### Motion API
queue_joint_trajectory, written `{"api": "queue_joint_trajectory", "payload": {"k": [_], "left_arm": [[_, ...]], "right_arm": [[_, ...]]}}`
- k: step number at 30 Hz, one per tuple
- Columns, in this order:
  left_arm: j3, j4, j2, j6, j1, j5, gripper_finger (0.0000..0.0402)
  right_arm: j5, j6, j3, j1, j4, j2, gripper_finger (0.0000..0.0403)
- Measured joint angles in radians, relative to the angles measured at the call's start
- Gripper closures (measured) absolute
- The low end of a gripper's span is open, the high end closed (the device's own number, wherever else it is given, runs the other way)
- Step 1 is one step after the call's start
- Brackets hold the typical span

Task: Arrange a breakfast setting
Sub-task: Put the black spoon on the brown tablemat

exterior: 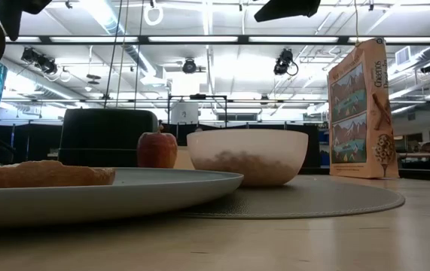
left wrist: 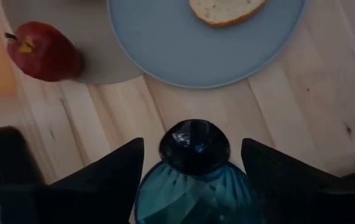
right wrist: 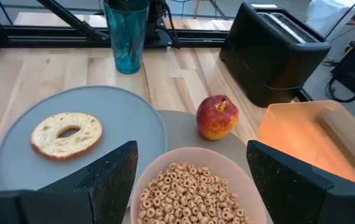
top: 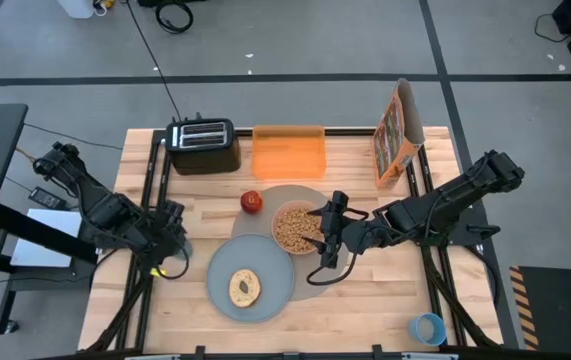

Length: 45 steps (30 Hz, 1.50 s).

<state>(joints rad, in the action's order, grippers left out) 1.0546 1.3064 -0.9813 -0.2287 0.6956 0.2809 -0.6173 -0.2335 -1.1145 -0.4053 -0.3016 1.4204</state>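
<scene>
I see the left gripper (top: 172, 243) at the table's left edge, fingers open above a teal cup (right wrist: 126, 34). Bagel (top: 244, 288) on grey plate (top: 275, 290); apple (top: 252, 202) on mat (top: 350, 275). Right gripper (top: 327, 232) spread wide above cereal-filled bowl (top: 287, 210), holding nothing.

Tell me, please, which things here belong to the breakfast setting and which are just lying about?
Setting: mat, plate, bagel, apple, bowl of cereal under the right gripper, blue glass at the left gripper.
Lying about: toaster, orange tray, cereal box.
</scene>
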Motion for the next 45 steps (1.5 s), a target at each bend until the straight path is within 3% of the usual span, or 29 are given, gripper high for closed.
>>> {"api": "queue_joint_trajectory", "payload": {"k": [21,45], "left_arm": [[-0.048,-0.071,0.0,0.136,-0.134,-0.108,0.014],[-0.048,-0.063,-0.072,0.154,-0.138,-0.122,0.0167]], "right_arm": [[0.01,-0.001,0.0,0.001,0.0,0.0,0.0094],[0.04,-0.01,0.0,0.001,0.001,0.0,0.0094]]}}
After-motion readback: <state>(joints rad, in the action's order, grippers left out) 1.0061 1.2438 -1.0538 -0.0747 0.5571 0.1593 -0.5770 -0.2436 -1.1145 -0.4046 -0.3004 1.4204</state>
